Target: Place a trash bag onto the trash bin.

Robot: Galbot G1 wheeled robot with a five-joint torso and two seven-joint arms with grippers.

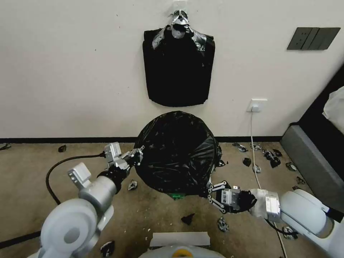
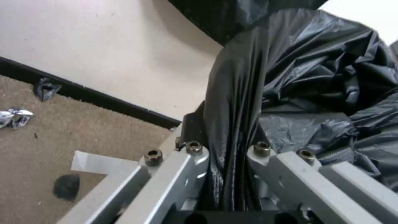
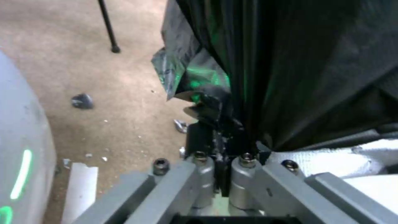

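A: Which step is this?

B: I judge it the draping step. The bag is spread like a dome, and the bin shows as a pale strip under the bag's hem in the right wrist view, so the bag sits over the bin, near the wall below the bundle hung there.

A: And the arms?

B: Both reach forward and low. The left end effector is at the bag's left side, pinched shut on a gathered fold of it. The right end effector is at the bag's near right edge, low down, clamped on the hem.

A: What does the next move call for?

B: Probably drawing the hem down evenly on both sides so the mouth seats around the rim. Thin film, so gentle tension; scraps to the bag's right hint that it tears.
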